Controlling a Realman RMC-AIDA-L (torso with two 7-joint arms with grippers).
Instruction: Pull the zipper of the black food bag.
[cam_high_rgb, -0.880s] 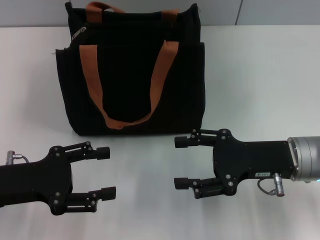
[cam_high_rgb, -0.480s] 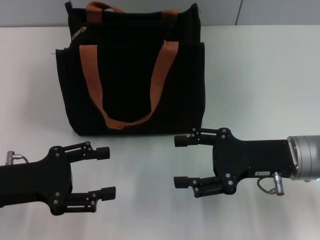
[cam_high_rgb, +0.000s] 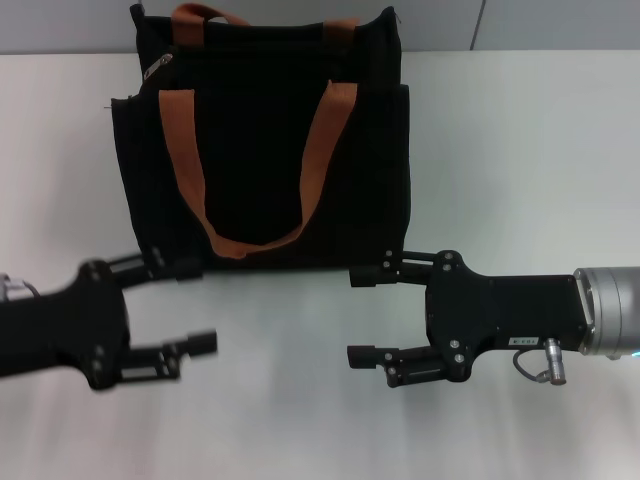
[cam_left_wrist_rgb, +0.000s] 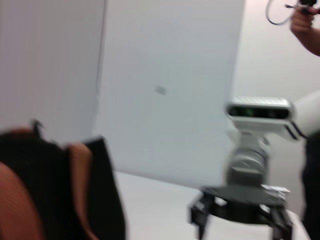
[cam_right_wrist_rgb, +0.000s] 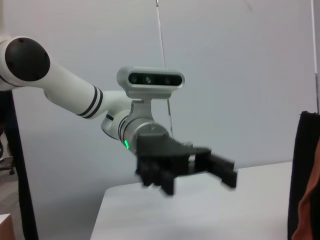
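The black food bag (cam_high_rgb: 260, 140) stands upright at the back middle of the white table, with two rust-brown strap handles (cam_high_rgb: 255, 240). Its small silver zipper pull (cam_high_rgb: 157, 66) sits at the bag's top left corner. My left gripper (cam_high_rgb: 195, 306) is open, low on the left, its upper finger just in front of the bag's bottom left corner. My right gripper (cam_high_rgb: 362, 315) is open on the right, just in front of the bag's bottom right corner. The bag's edge also shows in the left wrist view (cam_left_wrist_rgb: 55, 190) and the right wrist view (cam_right_wrist_rgb: 305, 175).
The white table (cam_high_rgb: 520, 150) stretches to the right of the bag and in front of it. A silver plug with a cable (cam_high_rgb: 553, 362) hangs on my right wrist. The right wrist view shows my left gripper (cam_right_wrist_rgb: 200, 167) farther off; the left wrist view shows my right gripper (cam_left_wrist_rgb: 240, 212).
My left gripper has moved up and back toward the bag's bottom left corner. My right gripper has shifted very slightly.
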